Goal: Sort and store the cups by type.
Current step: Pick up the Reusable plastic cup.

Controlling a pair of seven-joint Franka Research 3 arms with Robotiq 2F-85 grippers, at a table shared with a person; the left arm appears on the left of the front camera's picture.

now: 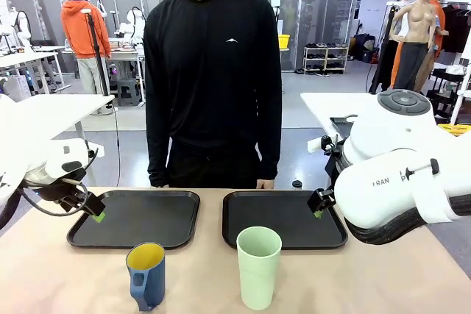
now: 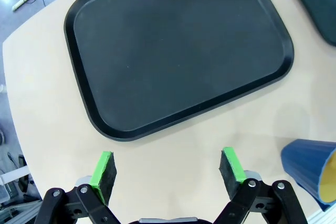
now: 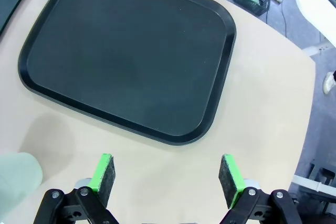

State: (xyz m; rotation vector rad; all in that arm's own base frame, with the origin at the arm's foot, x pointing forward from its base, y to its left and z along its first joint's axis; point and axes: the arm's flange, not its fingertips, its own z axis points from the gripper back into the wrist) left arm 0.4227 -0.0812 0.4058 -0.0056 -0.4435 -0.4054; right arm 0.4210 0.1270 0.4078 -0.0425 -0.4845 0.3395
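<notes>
A blue mug with a handle and yellow inside stands near the table's front edge, left of centre; its rim shows at the right edge of the left wrist view. Right of it stands a tall pale mint-green tumbler, a corner of which appears low left in the right wrist view. My left gripper hangs open over the left tray's near-left corner, holding nothing. My right gripper hangs open by the right tray's right edge, also holding nothing.
Two black trays lie side by side across the table, the left tray and the right tray, both bare. A person in black stands at the far edge, hands down by the table.
</notes>
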